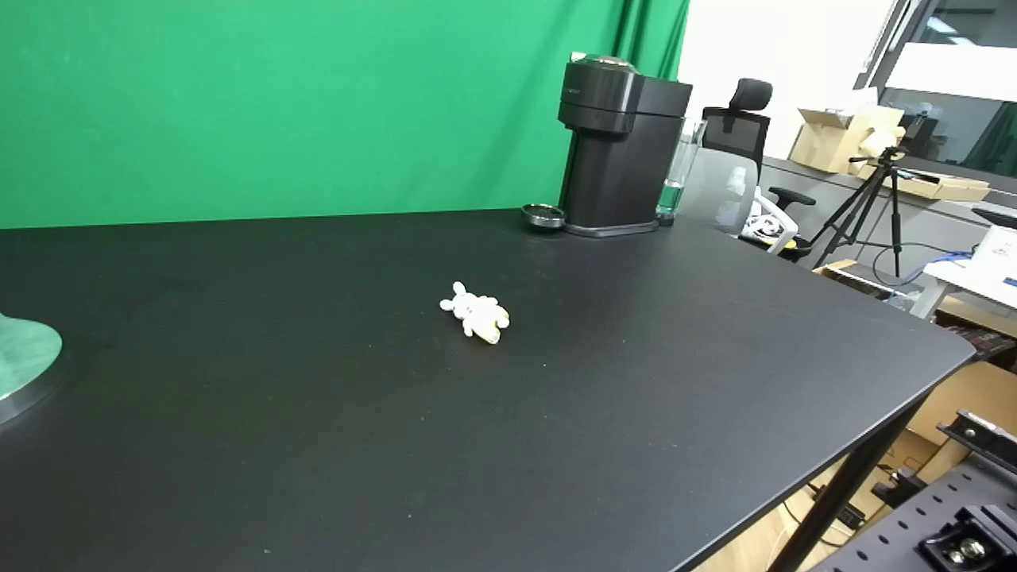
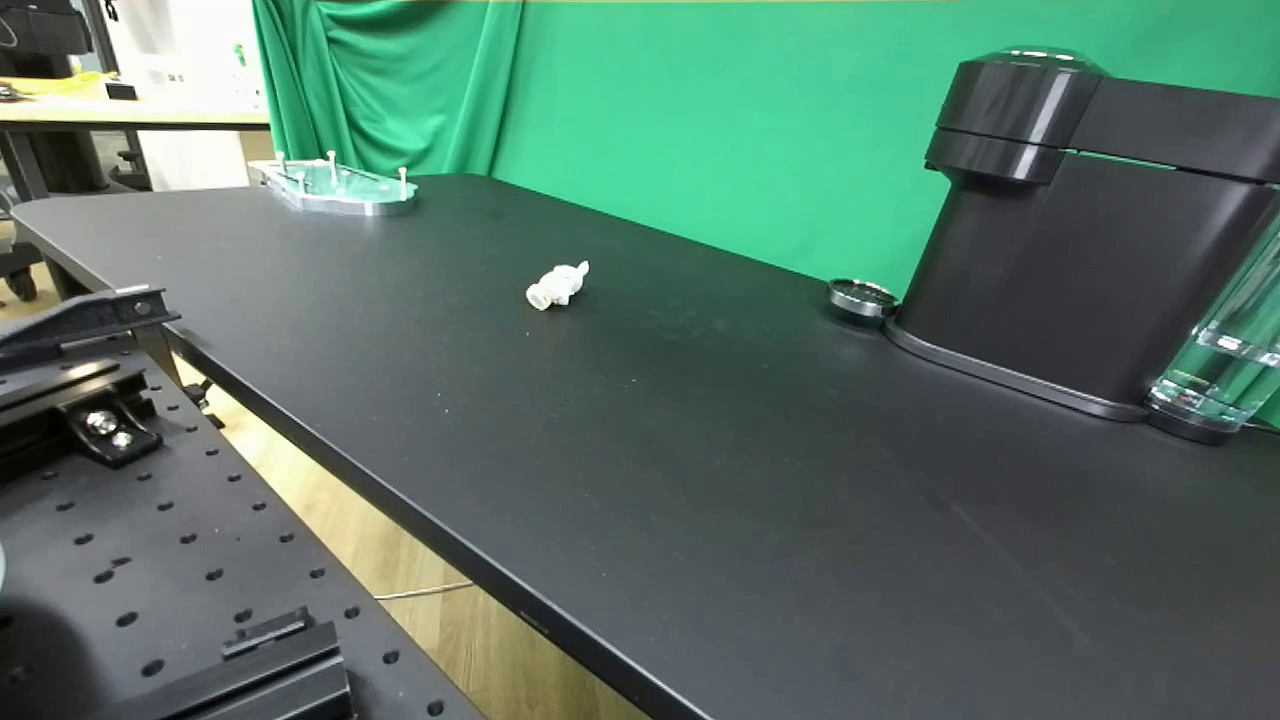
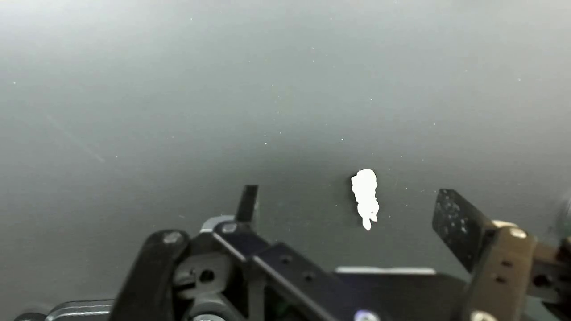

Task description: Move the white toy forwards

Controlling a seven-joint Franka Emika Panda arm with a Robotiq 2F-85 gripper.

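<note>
The white toy [image 1: 479, 314] lies on the black table [image 1: 334, 445], a small figure with stubby limbs and ears. It also lies there in an exterior view [image 2: 557, 286], seen end-on. In the wrist view the white toy [image 3: 366, 196] is overexposed, with its two ears toward the gripper's base. My gripper [image 3: 348, 191] is wide open, with nothing held between its fingers. The toy shows in the gap between the fingertips, apart from both, on the tabletop beyond them. The gripper is out of sight in both exterior views.
A black coffee machine [image 1: 616, 151] with a clear water tank [image 1: 677, 175] stands at the back edge. A round metal-rimmed cup holder [image 2: 862, 298] sits at its foot. A clear plate with white posts [image 2: 340, 190] lies at the table's far end. A green curtain hangs behind.
</note>
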